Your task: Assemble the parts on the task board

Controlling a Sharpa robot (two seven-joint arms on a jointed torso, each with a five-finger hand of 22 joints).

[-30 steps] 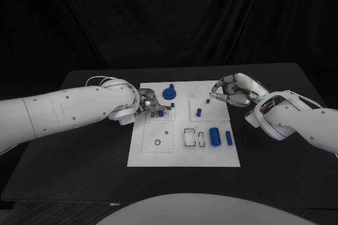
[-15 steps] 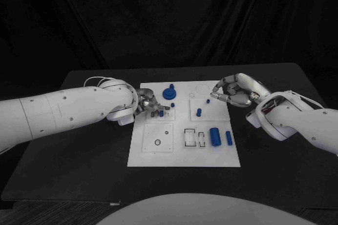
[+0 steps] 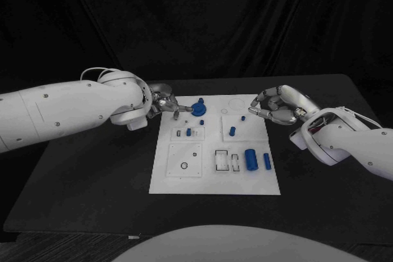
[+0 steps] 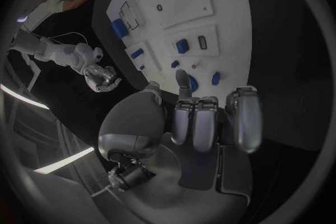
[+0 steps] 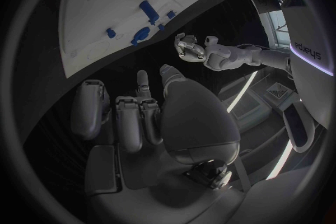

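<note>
Left hand sits at the far left corner of the board, fingers pointing toward the round blue part just ahead of the fingertips. In the left wrist view the fingers are curled side by side, the thumb stretched toward that same blue part; nothing shows between them. Whether a fingertip touches the part I cannot tell.

Right hand hovers over the board's far right corner, fingers curled in, apparently holding nothing. Beside it, toward the board's middle, stand two small blue pegs.

Nearer the robot than both hands: two blue cylinders lying side by side on the right half of the board, next to a pair of rectangular slots. On the left half, a square plate with a small ring.

Judgement: the step in hand is the left hand's rise away from the round blue part, which stays ungrasped on the board. Next move calls for moving the hand away to the left, leaving the part where it is.
</note>
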